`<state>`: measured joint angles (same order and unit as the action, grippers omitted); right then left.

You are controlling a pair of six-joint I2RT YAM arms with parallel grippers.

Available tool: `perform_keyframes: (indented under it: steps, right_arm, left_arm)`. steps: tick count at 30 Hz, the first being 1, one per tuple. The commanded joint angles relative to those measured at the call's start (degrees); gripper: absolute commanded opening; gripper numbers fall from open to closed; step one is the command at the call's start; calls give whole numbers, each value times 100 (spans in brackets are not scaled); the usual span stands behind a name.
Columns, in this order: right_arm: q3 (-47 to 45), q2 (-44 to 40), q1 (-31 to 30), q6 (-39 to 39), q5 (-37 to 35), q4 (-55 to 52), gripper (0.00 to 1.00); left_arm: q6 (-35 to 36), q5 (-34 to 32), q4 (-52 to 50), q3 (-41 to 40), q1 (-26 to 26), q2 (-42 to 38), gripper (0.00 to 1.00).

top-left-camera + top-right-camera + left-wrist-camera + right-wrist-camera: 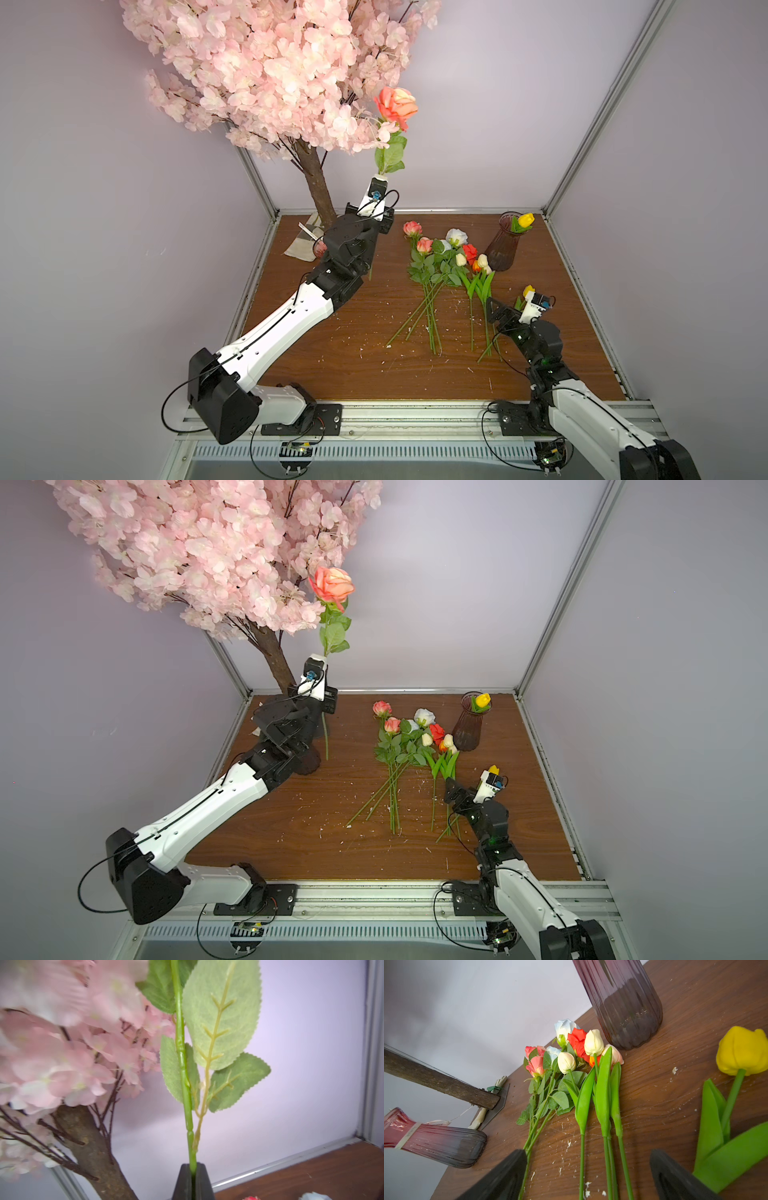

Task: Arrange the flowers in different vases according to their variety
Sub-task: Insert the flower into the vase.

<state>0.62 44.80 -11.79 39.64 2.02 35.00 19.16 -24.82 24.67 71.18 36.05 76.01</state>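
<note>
My left gripper (193,1171) is shut on the green stem of a pink-coral rose (395,106). It holds the rose upright, high above the table's back left, beside the blossom tree. Several roses (424,257) and tulips (478,266) lie side by side mid-table. My right gripper (587,1178) hangs open just over their stems, holding nothing. A yellow tulip (741,1051) lies beside one of its fingers. One maroon vase (503,249) at the back right holds a yellow tulip (525,220). The banded vase (436,1142) stands near the trunk, mostly hidden behind my left arm in both top views.
The big pink blossom tree (270,62) fills the back left corner, and its trunk (318,187) stands close behind my left gripper. Pale walls and aluminium posts enclose the wooden table (353,353), which is flecked with white crumbs.
</note>
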Motion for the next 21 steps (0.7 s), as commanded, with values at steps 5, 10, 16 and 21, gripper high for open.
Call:
perform_keyframes:
  steps: [5, 10, 16, 21]
  right_arm:
    - [122, 49, 14, -37, 46, 362, 100]
    - [124, 103, 18, -36, 35, 379, 100]
    - [118, 251, 16, -30, 33, 467, 99]
    - [138, 455, 18, 1, 70, 577, 99]
  left_arm:
    - [1138, -97, 1205, 0, -182, -22, 0]
    - [904, -49, 2174, -824, -184, -758, 0]
    - [-479, 819, 1906, -1757, -184, -2303, 0]
    - [-1331, 1865, 936, -1768, -186, -2963, 0]
